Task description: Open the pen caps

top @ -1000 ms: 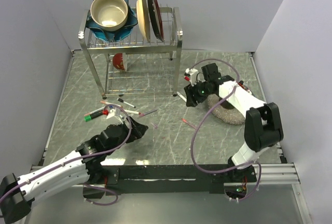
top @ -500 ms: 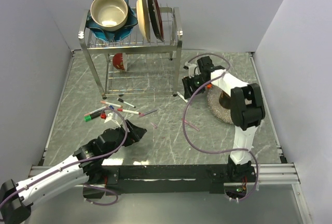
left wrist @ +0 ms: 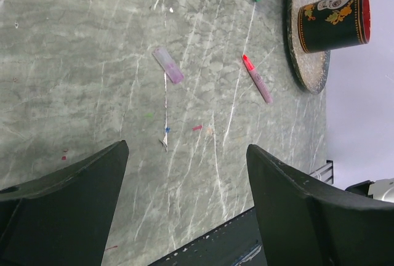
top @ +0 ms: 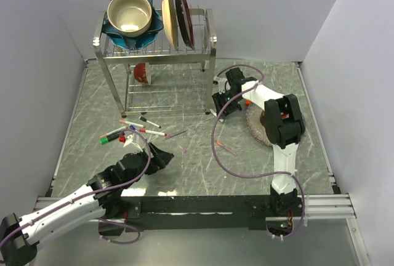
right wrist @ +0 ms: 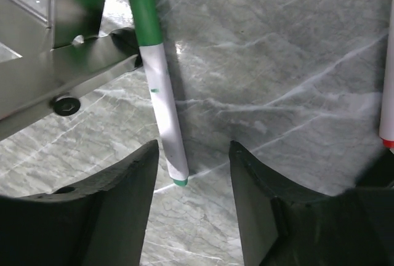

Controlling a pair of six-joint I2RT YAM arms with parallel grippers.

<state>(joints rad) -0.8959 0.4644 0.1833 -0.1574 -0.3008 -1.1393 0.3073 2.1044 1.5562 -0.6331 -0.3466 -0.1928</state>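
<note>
Right tool shifted to foot of dish rack, over green-capped pen.
Jaws stood part-open, empty, straddling it for pickup; left tool gaped empty.

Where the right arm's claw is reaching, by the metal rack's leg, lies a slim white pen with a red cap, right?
Not quite. The right wrist view shows the slim white pen lying by the metal rack's leg, under the open right gripper, but its cap is green, not red.
</note>
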